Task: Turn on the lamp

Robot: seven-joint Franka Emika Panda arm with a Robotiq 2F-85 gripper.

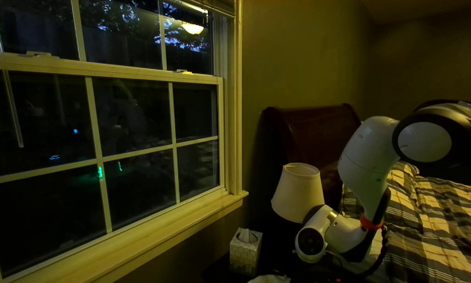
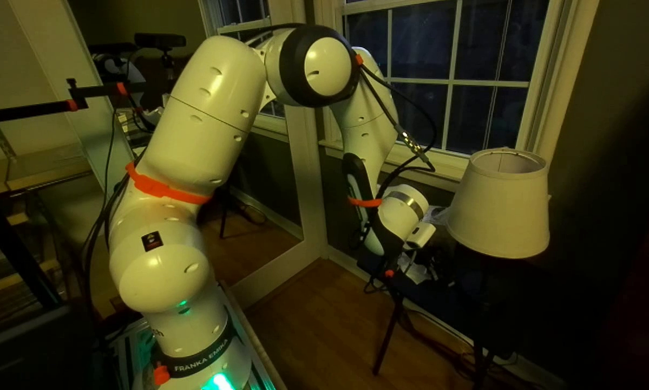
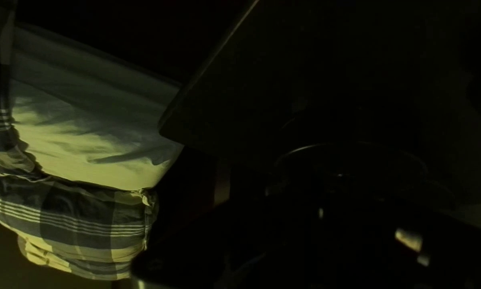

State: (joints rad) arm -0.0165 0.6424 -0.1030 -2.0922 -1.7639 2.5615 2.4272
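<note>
Double-hung sash window (image 1: 137, 122), 1: white frame, dark panes; at 10 o'clock from the table lamp (image 1: 298, 192).
Tissue box (image 1: 243, 255), 1: hexagon pattern, tissue (image 1: 246, 236) protruding; 7 o'clock from the lamp.
Table lamp, 1: cream tapered drum shade, upright, unlit; at 4 o'clock of that view; base lost in shadow.
Headboard (image 1: 317, 129), 1: sleigh profile, dark reddish wood; 1 o'clock, behind the lamp.
Franka Panda arm (image 1: 367, 161), 1: white, bent; upper part at 2 o'clock, wrist (image 1: 317, 225) at 5 o'clock, crossing the shade's lower edge; in an exterior view the shade (image 2: 497, 211) stands just beside the wrist, a gap between.
Robotiq gripper, 1: outline lost in shadow; cannot tell whether apart, together or clamped on anything.
Plaid bedding (image 1: 439, 220): 3 o'clock from the lamp; in the wrist view at 8 o'clock, with a pale sheet (image 3: 92, 148) at 9 o'clock.
</note>
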